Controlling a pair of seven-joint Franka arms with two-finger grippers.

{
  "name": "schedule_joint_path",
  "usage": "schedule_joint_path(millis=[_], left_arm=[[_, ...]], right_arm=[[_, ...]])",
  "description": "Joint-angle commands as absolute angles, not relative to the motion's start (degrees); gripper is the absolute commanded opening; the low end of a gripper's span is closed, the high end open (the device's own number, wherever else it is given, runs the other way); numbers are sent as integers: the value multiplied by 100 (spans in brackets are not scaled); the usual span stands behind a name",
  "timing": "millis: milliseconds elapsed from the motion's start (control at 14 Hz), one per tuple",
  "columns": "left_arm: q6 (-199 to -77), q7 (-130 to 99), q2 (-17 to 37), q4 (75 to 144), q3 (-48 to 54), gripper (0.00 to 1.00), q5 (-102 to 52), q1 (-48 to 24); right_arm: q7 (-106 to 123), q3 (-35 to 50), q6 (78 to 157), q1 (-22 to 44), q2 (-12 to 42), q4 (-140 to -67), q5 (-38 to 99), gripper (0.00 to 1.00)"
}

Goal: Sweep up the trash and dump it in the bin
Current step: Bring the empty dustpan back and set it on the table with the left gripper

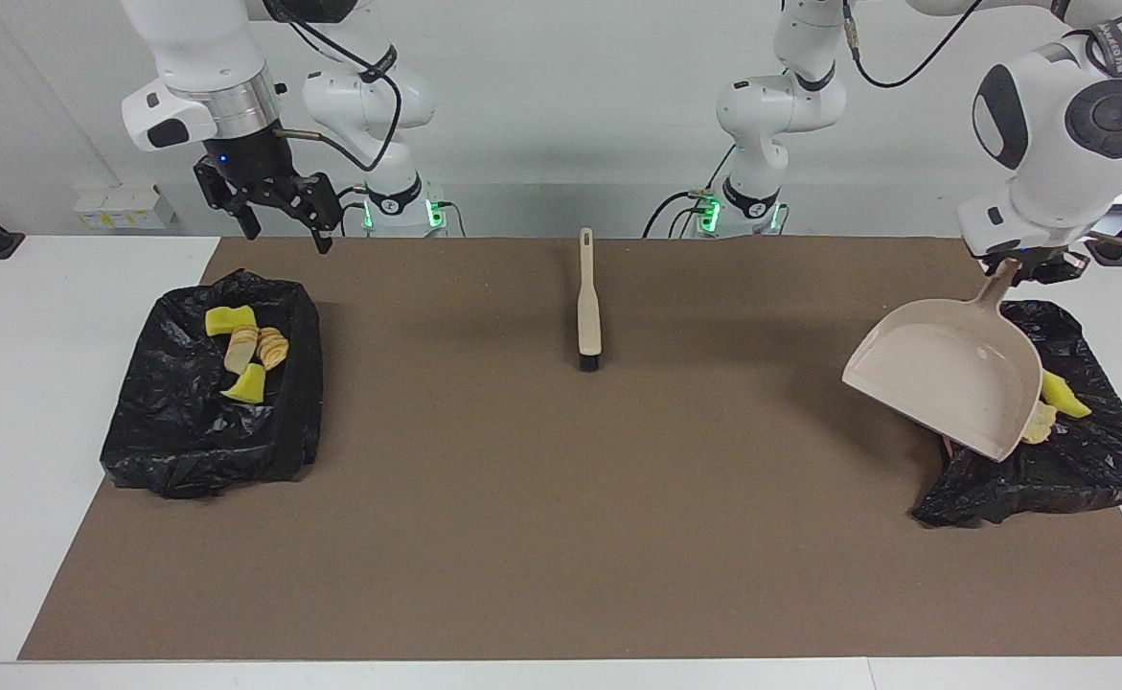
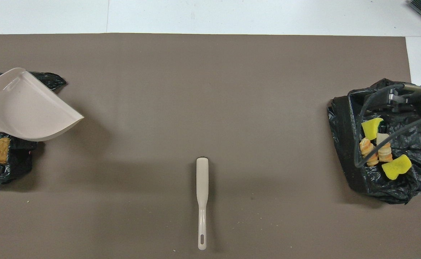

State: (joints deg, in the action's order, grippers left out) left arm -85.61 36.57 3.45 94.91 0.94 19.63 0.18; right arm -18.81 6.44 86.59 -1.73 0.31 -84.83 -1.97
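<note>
The trash is lying in two black-lined bins. Four lumps are sitting in the bin at the right arm's end of the desk. At the left arm's end, a brown chunk, a yellow wedge and a beige lump are showing in the other bin, partly screened by the dustpan.

The left hand is clenching the dustpan's handle and carrying the empty pan, mouth tilted down, over that bin's edge and the brown mat. Judged from this, dumping is done and the pan is ready to be set down; a good set-down calls for levelling the pan first and lowering it onto bare mat, clear of the loose liner, which could snag its lip.

The right hand is waiting above its own bin, fingers released, holding nothing.

The brush is lying at mid-desk near the robots. Open mat lies between the brush and each bin; the desk's white margin is narrow past the bins.
</note>
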Motion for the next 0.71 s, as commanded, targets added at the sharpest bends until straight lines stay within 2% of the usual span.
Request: schedule_joint_path(millis=[0, 214, 643], left_arm=[[-8587, 2396, 88, 9729, 9, 0, 1303, -412], [-8666, 1015, 123, 9721, 9, 0, 652, -904], [-9815, -1219, 491, 9729, 9, 0, -183, -2020]], right_arm=[[-1784, 677, 8736, -264, -97, -8640, -185, 100], [-1784, 677, 8719, -264, -105, -8640, -185, 100], [-1775, 677, 8728, -264, -97, -8640, -185, 100]])
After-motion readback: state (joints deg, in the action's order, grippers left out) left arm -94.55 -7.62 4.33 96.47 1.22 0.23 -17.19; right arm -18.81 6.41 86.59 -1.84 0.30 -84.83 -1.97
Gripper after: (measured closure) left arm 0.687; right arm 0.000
